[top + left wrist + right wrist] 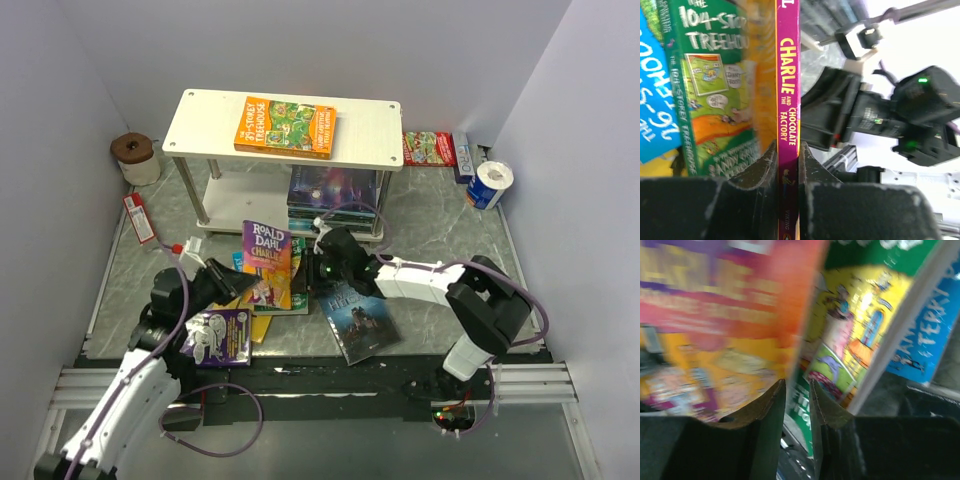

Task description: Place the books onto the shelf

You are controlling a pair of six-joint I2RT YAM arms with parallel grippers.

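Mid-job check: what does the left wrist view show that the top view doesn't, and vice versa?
Left wrist only: the left gripper clamped on the spine of the Roald Dahl book. Top only: the shelf with the orange Treehouse book on its top board, the castle-cover book flat on the table, and the purple book. Both: the Roald Dahl book and the right arm next to it.

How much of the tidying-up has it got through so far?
Partly done. An orange Treehouse book lies on top of the shelf, and a stack of books sits on its lower board. In hand: the left jaws clamp the spine of the Roald Dahl book. Still on the table: the castle book, the purple book, the green book and the blue book.
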